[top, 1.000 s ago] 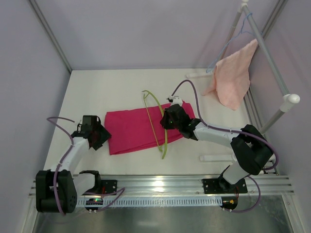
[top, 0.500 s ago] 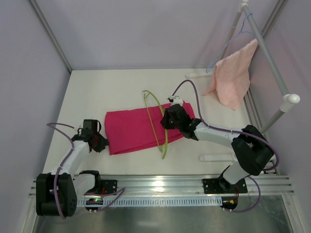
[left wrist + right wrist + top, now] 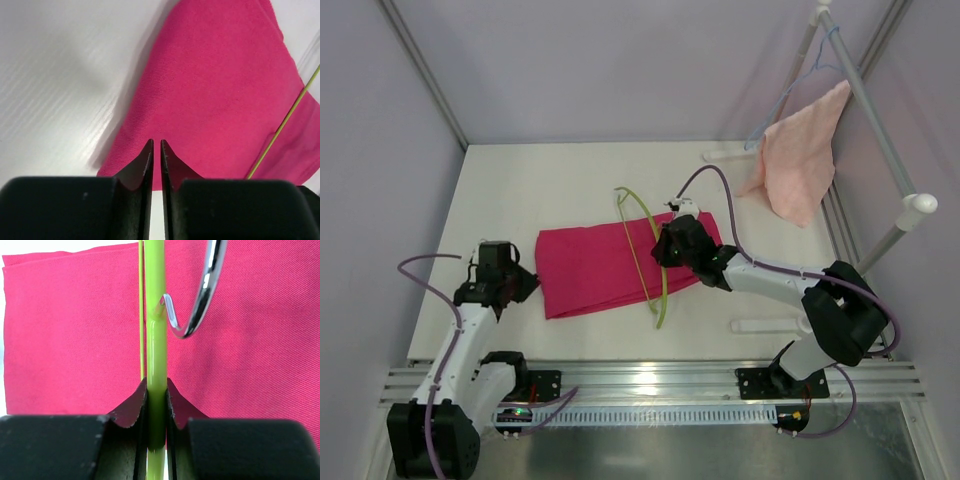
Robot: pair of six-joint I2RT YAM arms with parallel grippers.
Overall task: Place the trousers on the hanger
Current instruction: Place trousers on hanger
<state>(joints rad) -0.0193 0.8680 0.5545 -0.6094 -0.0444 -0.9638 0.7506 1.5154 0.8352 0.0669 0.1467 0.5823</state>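
Both claws were clenched: right claw (image 3: 156, 382) gripped the hanger (image 3: 154, 300); left claw (image 3: 156, 145) had shut empty, backing toward 9 o'clock from the ungrasped trousers (image 3: 215, 90)

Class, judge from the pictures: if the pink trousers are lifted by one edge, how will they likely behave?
Probably floppy: the trousers lie flat and folded on the table, so a lifted edge would likely drape and sag. Probably easy to grip, not slippery: the weave looks matte and ribbed up close.
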